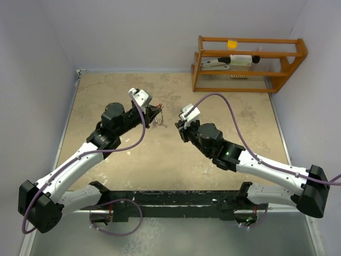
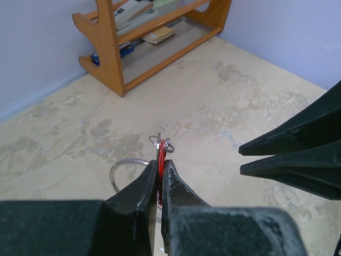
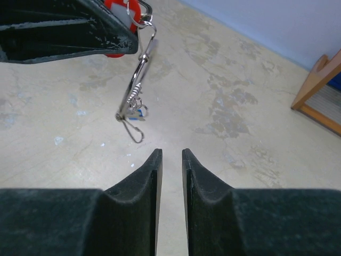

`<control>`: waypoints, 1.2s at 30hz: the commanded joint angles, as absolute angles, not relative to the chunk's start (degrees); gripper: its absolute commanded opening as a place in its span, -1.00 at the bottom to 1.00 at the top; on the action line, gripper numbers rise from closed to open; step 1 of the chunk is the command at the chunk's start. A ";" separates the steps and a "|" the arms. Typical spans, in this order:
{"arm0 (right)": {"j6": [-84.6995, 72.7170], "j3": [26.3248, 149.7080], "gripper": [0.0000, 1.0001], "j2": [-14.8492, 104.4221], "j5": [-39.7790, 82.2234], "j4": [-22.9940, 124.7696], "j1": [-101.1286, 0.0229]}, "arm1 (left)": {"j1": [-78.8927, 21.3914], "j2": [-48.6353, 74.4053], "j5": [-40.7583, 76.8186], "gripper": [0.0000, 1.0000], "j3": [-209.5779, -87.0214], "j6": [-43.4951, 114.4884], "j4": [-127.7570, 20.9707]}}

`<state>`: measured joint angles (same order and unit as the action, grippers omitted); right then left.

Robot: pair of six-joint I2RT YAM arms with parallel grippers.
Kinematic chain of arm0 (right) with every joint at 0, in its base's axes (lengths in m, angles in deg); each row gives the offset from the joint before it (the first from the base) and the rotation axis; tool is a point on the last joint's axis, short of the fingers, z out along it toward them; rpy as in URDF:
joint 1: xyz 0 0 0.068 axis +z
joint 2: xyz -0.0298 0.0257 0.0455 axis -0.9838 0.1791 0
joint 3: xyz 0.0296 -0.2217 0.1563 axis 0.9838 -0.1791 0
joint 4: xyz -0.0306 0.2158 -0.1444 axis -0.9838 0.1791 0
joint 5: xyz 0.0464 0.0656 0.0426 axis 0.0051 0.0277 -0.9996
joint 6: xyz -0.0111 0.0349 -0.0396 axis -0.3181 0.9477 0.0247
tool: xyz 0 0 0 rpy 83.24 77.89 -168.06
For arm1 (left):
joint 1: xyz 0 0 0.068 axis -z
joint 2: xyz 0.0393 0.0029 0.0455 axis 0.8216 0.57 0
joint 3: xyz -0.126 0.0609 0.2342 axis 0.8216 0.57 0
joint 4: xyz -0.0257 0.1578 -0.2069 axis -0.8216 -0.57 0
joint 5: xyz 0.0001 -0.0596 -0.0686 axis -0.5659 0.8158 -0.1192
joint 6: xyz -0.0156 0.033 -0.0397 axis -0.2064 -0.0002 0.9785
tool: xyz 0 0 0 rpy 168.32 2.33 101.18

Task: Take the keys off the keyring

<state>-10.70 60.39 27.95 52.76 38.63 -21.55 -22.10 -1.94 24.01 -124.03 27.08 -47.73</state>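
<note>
**Item: keys on keyring.** We list a thin silver wire ring, seen nearly edge-on from the right wrist. It hangs below a red-headed key. A small cluster dangles at its lower end: plain silver pieces and one blue head. A much smaller silver loop shows just above the red head in the left wrist view.

**Location.** We find the bunch over the middle of the tabletop, between the two arms.

**Left pincer.** Pressed together on the red-headed key. The rest of the bunch hangs from it.

**Right pincer.** Its fingers stand slightly parted with nothing between them. It is near the dangling cluster but apart from it.

**Surface and room.** We note a beige, mottled, stone-patterned tabletop enclosed by pale lilac-blue walls. Purple cables run along both arms.

**Other stock.** A wooden rack stands at the far right corner. It holds a yellow-capped object, a white bottle lying on its side and a stapler-like item.

**Writing.** The print on the rack's items is too small for us to read.
</note>
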 commanded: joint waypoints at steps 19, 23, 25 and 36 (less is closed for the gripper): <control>-24.79 47.14 -0.45 27.96 47.47 -8.74 -21.25 | -18.75 4.26 17.14 -1.00 -145.15 17.90 -69.12; -26.27 48.23 -0.45 29.09 47.93 -9.65 -21.23 | -14.62 6.51 7.40 -1.00 -149.61 13.70 -75.45; -26.50 48.25 -0.45 29.62 47.84 -10.62 -21.23 | -11.56 8.47 0.76 -1.00 -152.52 11.03 -79.30; -28.05 46.43 -0.46 30.25 48.93 -14.63 -21.23 | -4.81 14.57 -13.06 -1.00 -164.44 10.68 -89.75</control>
